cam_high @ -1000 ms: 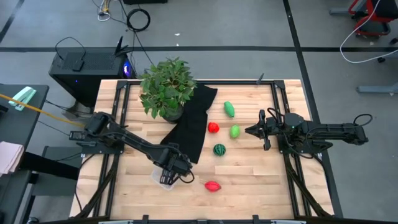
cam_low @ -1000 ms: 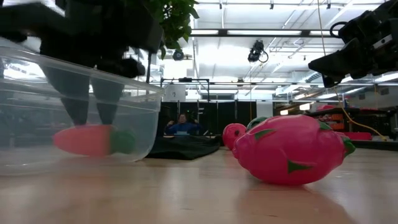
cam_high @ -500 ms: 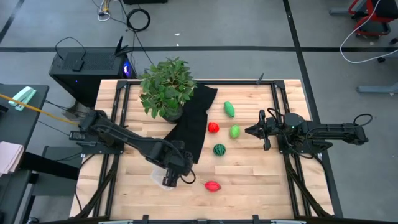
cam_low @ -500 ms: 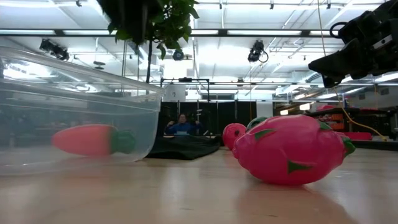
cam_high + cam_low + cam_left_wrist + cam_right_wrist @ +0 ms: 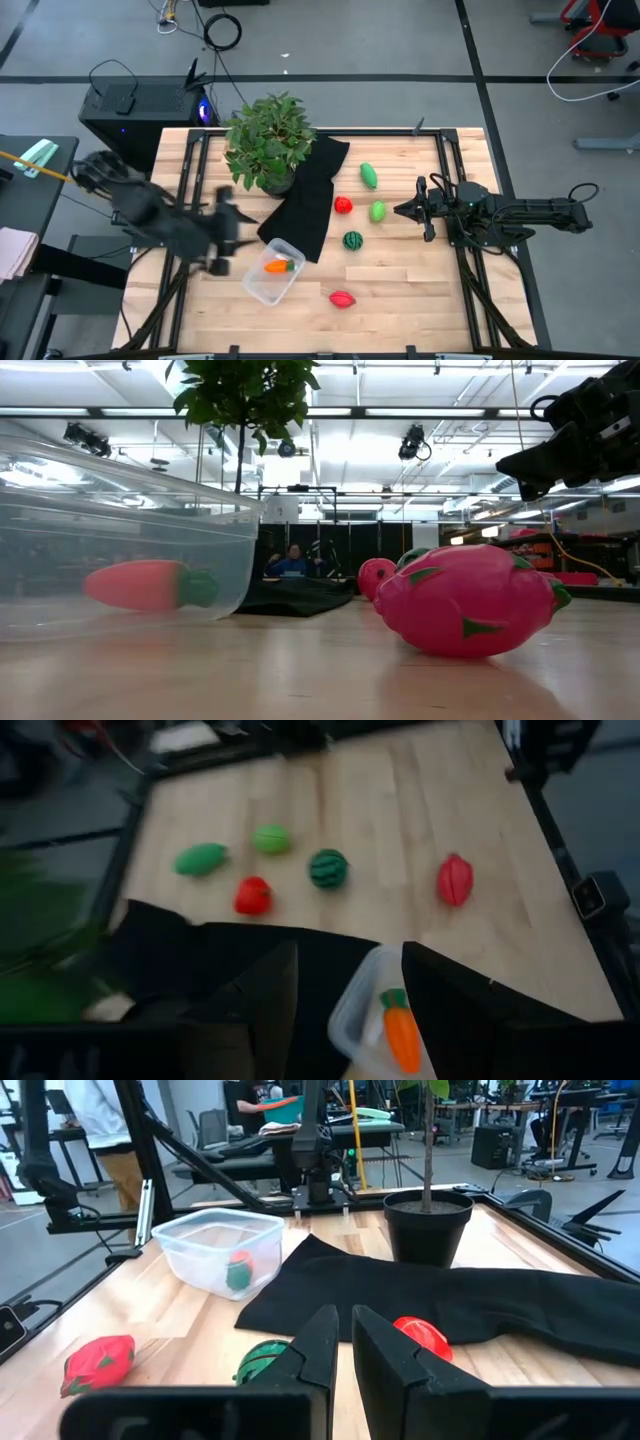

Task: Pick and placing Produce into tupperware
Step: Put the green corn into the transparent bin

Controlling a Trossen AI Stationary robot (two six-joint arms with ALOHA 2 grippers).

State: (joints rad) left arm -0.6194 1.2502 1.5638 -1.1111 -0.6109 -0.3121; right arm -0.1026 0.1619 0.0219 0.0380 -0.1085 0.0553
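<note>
The clear tupperware point(image 5: 271, 272) sits near the table's front left, with the orange carrot point(image 5: 278, 266) lying on its bottom. My left gripper point(image 5: 345, 1010) hangs open and empty, high over the table's left part, left of the tupperware point(image 5: 362, 1020). The other produce lies loose on the wood: a long green piece point(image 5: 369, 175), a red piece point(image 5: 343, 205), a light green piece point(image 5: 377, 211), a dark green striped piece point(image 5: 352, 240) and a red-pink piece point(image 5: 342, 298). My right gripper point(image 5: 421, 208) waits shut at the table's right, pointing level toward the produce.
A potted plant point(image 5: 268, 145) stands at the far left. A black cloth point(image 5: 310, 195) runs from its pot toward the tupperware. Bare wood lies in front of the striped piece and right of the red-pink piece. A person point(image 5: 100, 1120) stands beyond the table.
My left gripper has risen out of the tupperware and drawn back toward the table's left edge, tipping up from pointing down to slanting. The carrot has stayed lying in the tupperware.
</note>
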